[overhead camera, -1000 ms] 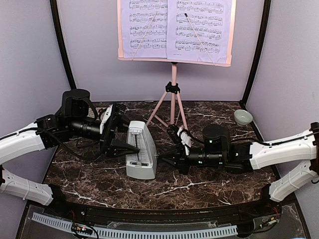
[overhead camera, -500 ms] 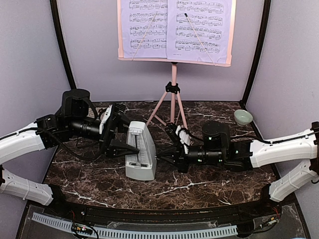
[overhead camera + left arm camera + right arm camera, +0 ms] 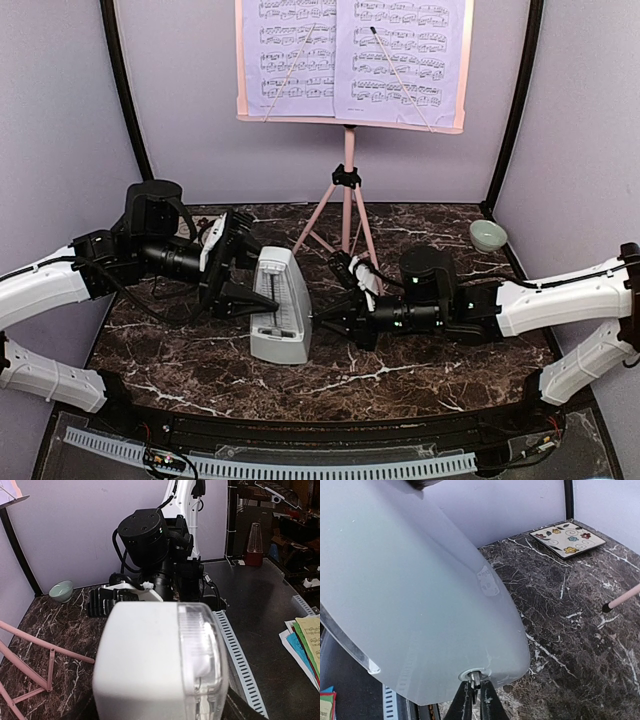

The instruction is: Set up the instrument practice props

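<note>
fingers (image 3: pixel 460 707) of the right gripper (image 3: pixel 474 692) pinch together on the winding key (image 3: pixel 474 678) low on the white metronome (image 3: pixel 282 318), upright in the air above the table (image 3: pixel 420 370) before the music stand (image 3: pixel 349 180). left gripper (image 3: pixel 245 300) meets its other side; i cannot tell its grip. it looks smooth, light, tippy: hold the body low.

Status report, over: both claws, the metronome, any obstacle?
Left claw grips metronome side. Right claw pinches its key. Metronome upright, in front of stand. Nothing in the way.

R pincer (image 3: pixel 474 694) pinched; L pincer (image 3: pixel 256 298) unclear.
</note>
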Robot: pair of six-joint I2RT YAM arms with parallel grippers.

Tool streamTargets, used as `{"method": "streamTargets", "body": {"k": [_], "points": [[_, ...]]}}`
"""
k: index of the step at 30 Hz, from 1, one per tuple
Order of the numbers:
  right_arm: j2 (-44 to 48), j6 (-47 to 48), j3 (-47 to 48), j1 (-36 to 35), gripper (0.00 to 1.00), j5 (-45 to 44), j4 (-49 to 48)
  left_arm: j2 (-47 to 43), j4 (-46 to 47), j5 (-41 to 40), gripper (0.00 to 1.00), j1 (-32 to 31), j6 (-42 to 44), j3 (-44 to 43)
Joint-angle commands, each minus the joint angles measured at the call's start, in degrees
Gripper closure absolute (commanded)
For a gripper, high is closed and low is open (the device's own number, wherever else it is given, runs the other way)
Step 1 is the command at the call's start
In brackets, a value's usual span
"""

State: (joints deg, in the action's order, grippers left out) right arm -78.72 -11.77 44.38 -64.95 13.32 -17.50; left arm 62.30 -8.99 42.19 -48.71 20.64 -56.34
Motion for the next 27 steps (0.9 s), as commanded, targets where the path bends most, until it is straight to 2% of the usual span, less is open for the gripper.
{"method": "streamTargets", "body": {"k": [1,3,9,16,20,27], "points": [[-0.22,-0.72,0.56,0.44,0.95,1.12,-2.21,-1.84,6.05,1.44,0.95,-0.03,0.70,-4.53],[0.03,-0.78,0.69,0.52,1.00,1.25,-2.40,-1.75,5.96,1.48,0.95,-0.06,0.63,-4.81],[0.40,-4.89,0.85,1.83,1.00,3.18,-2.01,-1.96,4.17,0.72,0.95,-0.58,3.15,-5.85],[-0.39,-15.81,0.29,4.99,1.00,11.49,-3.64,-2.08,-4.75,-6.95,0.96,-5.63,15.15,-8.68],[-1.44,-20.97,0.00,6.97,1.00,15.50,-4.94,-2.73,-6.71,-8.98,0.96,-7.77,18.69,-9.17],[-3.49,-32.28,-3.18,11.41,1.00,22.05,-13.89,-3.57,-11.68,-13.10,0.96,-12.27,26.86,-9.88]]}}
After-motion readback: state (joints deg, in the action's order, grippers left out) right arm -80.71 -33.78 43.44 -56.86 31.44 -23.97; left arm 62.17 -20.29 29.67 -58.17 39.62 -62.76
